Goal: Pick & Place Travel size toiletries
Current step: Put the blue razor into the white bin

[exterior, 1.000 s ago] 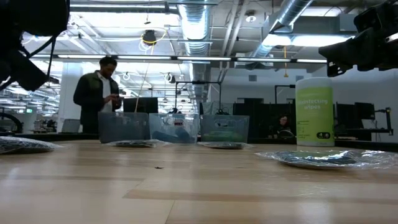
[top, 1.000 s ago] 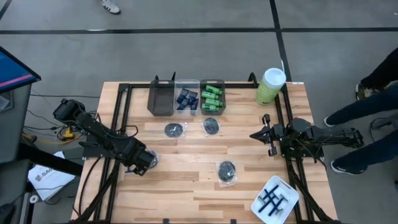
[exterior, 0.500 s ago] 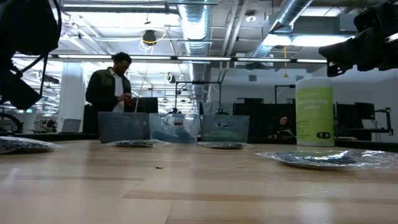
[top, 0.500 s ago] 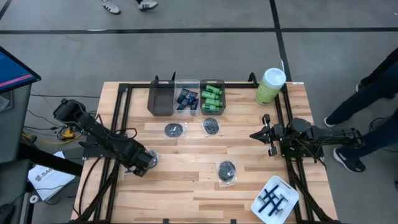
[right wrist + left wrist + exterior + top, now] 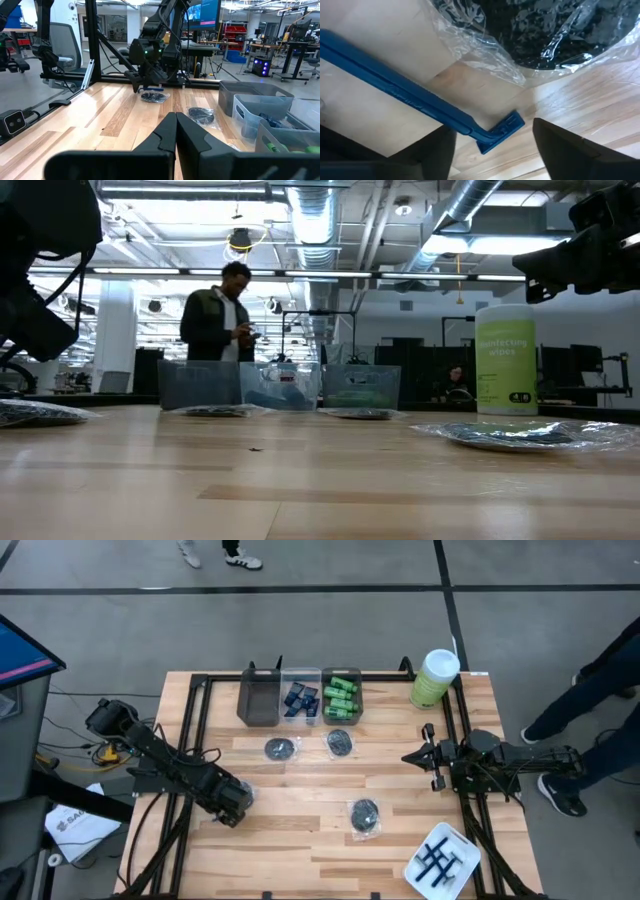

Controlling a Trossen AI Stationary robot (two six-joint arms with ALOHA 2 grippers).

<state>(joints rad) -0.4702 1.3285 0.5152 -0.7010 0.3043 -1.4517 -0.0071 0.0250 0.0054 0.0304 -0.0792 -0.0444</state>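
In the left wrist view a thin blue razor (image 5: 410,97) lies flat on the wood, beside a dark grey crinkly packet (image 5: 545,30) in clear wrap. My left gripper (image 5: 492,129) is open low over the razor's head (image 5: 502,131), one finger on either side; I cannot see it touching. In the high view this gripper (image 5: 234,806) is near the table's left side and hides the razor. My right gripper (image 5: 424,755) is shut and waits above the right side, also seen in its wrist view (image 5: 175,135).
Three bins stand at the far edge: a dark grey one (image 5: 258,698), one with navy tubes (image 5: 300,698) and one with green bottles (image 5: 341,698). Other packets (image 5: 280,748) (image 5: 340,743) (image 5: 364,814) lie mid-table. A white tray (image 5: 462,862) and a green canister (image 5: 433,678) are on the right.
My left gripper has crept a little toward the table's right and near edge, staying low over the razor. A person in the room behind has walked to the right.
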